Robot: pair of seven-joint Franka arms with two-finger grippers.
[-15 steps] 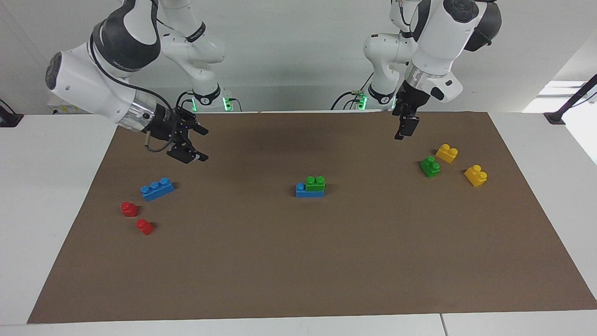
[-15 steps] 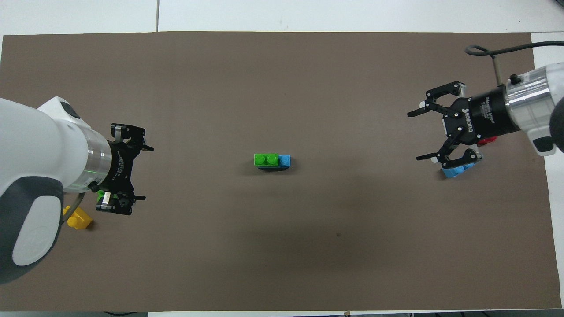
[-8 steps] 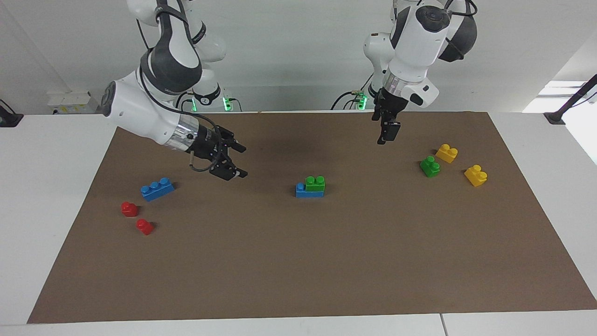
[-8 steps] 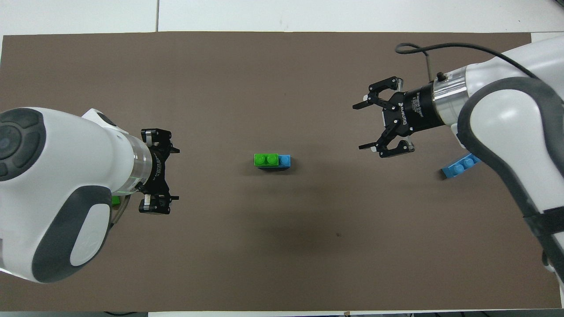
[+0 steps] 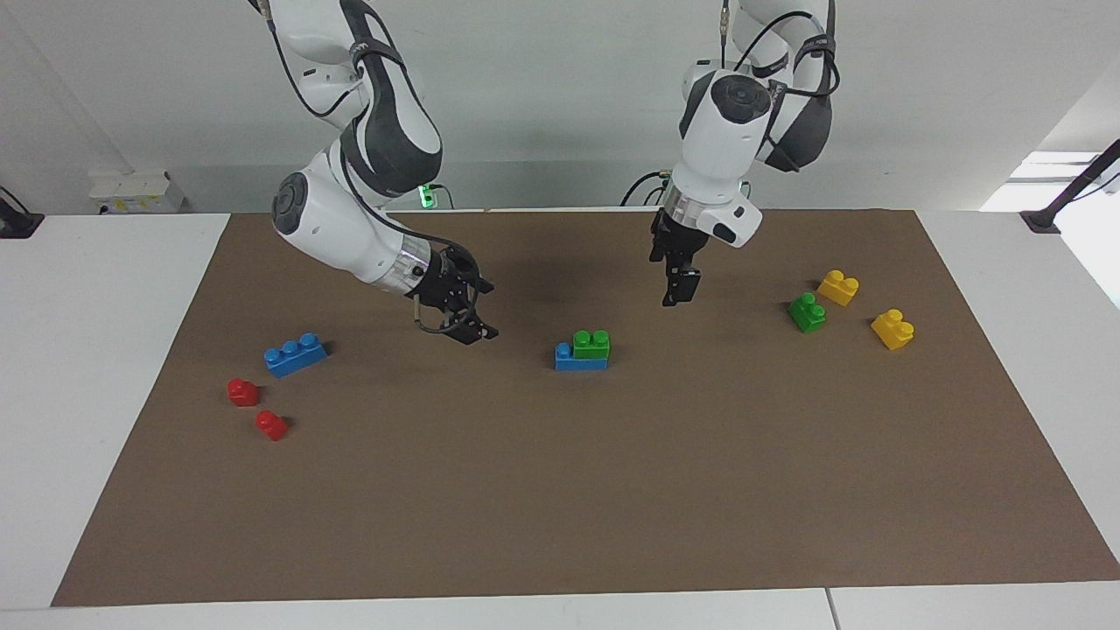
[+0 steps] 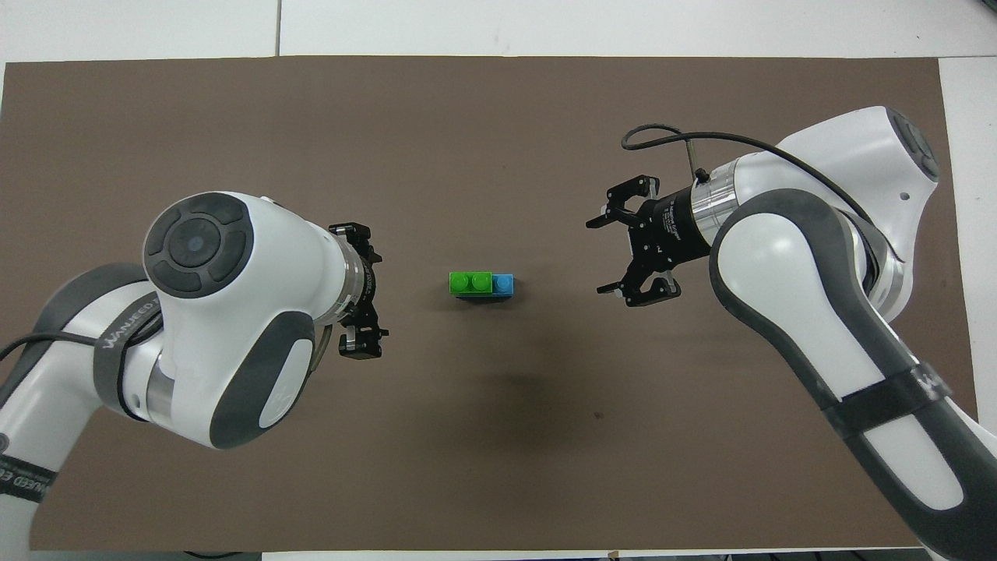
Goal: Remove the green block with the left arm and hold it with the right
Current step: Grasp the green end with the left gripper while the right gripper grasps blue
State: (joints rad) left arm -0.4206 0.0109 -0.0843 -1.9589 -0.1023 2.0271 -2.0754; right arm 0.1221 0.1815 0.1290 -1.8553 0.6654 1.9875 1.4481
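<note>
In the facing view, we take the green block (image 5: 591, 344) as our landmark: it sits pressed onto a blue brick (image 5: 579, 359) mid-mat. Our left gripper (image 5: 676, 292) hangs over the mat toward the left arm's end from it, well apart; our right gripper (image 5: 475, 325) hangs toward the right arm's end, also apart. Neither touches the block. To do this approach well, we judge the right gripper should clamp the blue brick low while the left takes only the green block above it. In the overhead view, the green block (image 6: 470, 282) lies between the two grippers, and both the left gripper (image 6: 372, 292) and right gripper (image 6: 609, 255) show fingers spread and empty.
</note>
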